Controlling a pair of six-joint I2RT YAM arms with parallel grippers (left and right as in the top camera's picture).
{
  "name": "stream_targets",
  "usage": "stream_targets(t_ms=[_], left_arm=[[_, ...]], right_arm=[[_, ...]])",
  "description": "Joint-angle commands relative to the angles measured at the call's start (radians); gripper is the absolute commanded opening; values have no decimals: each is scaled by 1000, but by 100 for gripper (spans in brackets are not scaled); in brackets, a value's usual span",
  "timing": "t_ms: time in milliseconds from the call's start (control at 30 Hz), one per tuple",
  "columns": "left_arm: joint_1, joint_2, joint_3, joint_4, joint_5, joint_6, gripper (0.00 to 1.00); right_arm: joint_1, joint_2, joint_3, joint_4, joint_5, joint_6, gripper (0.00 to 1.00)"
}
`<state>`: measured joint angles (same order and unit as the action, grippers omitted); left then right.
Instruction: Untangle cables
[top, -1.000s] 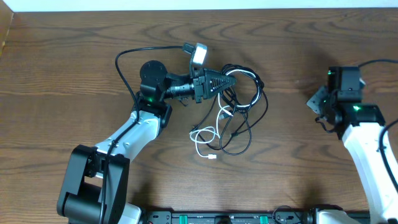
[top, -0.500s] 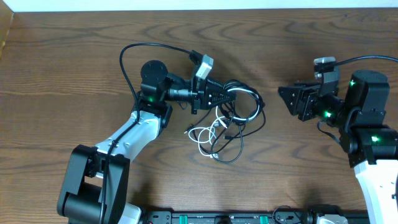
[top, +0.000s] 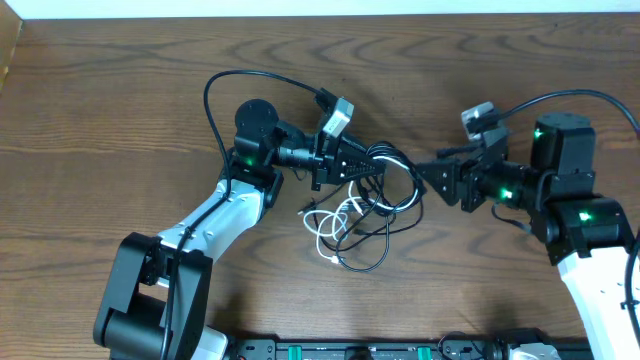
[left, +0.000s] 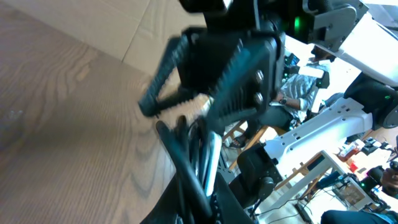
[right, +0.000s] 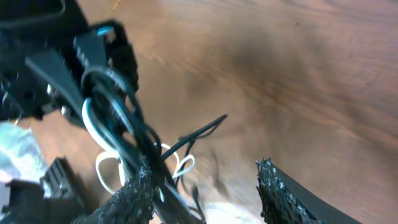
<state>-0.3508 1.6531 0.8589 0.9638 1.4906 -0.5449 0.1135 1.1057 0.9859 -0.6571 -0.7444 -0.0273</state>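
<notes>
The cables form a small bundle at the table's middle: black loops (top: 408, 196) and a white cable (top: 322, 232) hanging down to the wood. My left gripper (top: 382, 163) is shut on the bundle's upper strands and holds them high above the table. In the left wrist view those black and pale strands (left: 209, 155) run between its fingers (left: 205, 190). My right gripper (top: 425, 180) stands open just right of the bundle, tips pointing at it. In the right wrist view its fingers (right: 205, 190) straddle bare wood, with the cables (right: 115, 118) brushing along the left finger and the left gripper (right: 68, 68) behind them.
The left arm's thick black wire (top: 260, 78) arches above its wrist. The right arm's wire (top: 570, 95) curves over its base. The table's far edge (top: 320, 14) runs along the top, and a black rail (top: 350, 350) lies along the front.
My right arm has swung in from the far right to the bundle, its jaws now wider. The left gripper has carried the bundle a little toward the front, dragging the loops with it.
</notes>
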Motion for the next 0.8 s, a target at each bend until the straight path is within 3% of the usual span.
stream_targets(t_ms=[0,200,267,300,333,367,633,767], left_arm=[[-2,-15,22,8,-25,9,8],[-3,-15,22,8,-25,-1,8],[-6,-15,22,8,-24,-2,8],[-8,-15,22,8,-24,-2,8],[-10,-15,22,8,-24,-3,8],[-11,-15,22,8,-23,-10,7],[-10,-15,22,8,72,-17,8],[-6,-15,22,7,80,-29,8]], right_arm=[[37,20,-1,-39,-17,-84,52],[95,75,-1,-40,-13,-87,50],[113,98,-1,-24,36,-85,33],[121,110,-1,-15,104,-59,16],[124,118,-1,-8,175,-13,6],[125,125,-1,-1,281,64,1],[123,101,-1,-69,1102,579,1],[110,101,-1,-190,1352,742,1]])
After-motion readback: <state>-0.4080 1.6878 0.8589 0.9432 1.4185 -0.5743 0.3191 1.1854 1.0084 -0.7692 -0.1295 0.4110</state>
